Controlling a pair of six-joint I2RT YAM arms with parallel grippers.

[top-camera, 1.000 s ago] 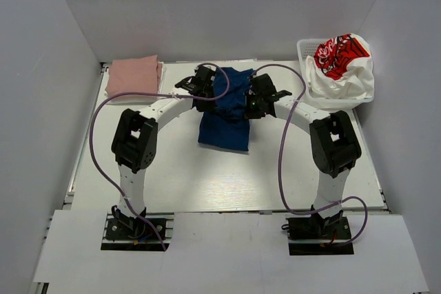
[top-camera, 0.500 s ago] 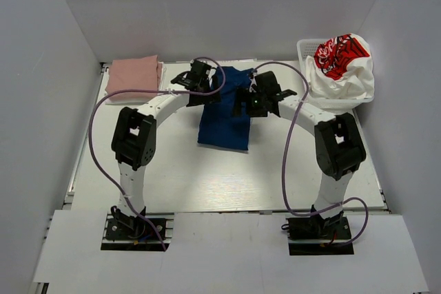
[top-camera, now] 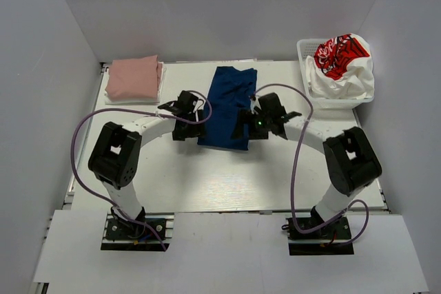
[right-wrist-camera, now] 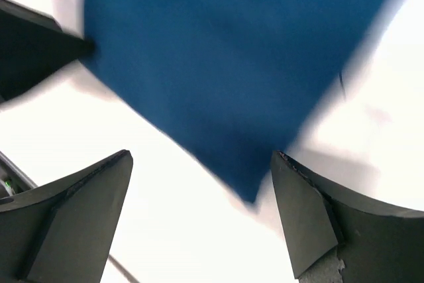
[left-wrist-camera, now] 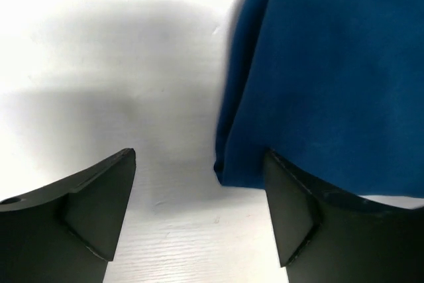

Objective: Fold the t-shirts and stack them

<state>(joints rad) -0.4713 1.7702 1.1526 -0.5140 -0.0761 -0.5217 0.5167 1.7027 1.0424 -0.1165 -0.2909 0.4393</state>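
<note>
While the navy t-shirt (top-camera: pixel 229 105) lies as a long folded strip in the upper middle of the table (top-camera: pixel 207 177), neither arm actually has hold of it. The left pincer (top-camera: pixel 185 116) sits just beside the strip's left edge and the right pincer (top-camera: pixel 265 120) just beside its right edge. Both are down near the strip's lower end, with their jaws spread wide and nothing clamped.

In the left wrist view, the left pincer (left-wrist-camera: pixel 199 157) frames mostly bare table. A lower corner of the navy t-shirt (left-wrist-camera: pixel 331 84) pokes in right next to the right-hand finger (left-wrist-camera: pixel 298 217). The right wrist view is kinda blurry, but you can see a pointed corner of the navy t-shirt (right-wrist-camera: pixel 232 64) aiming down the frame between the right pincer (right-wrist-camera: pixel 202 157) fingers.

The pink t-shirt (top-camera: pixel 134 77) is folded at the table's upper left corner. Upper right, a white t-shirt (top-camera: pixel 344 77) with a red graphic is heaped in a white basket (top-camera: pixel 303 47), spilling over the rim.
</note>
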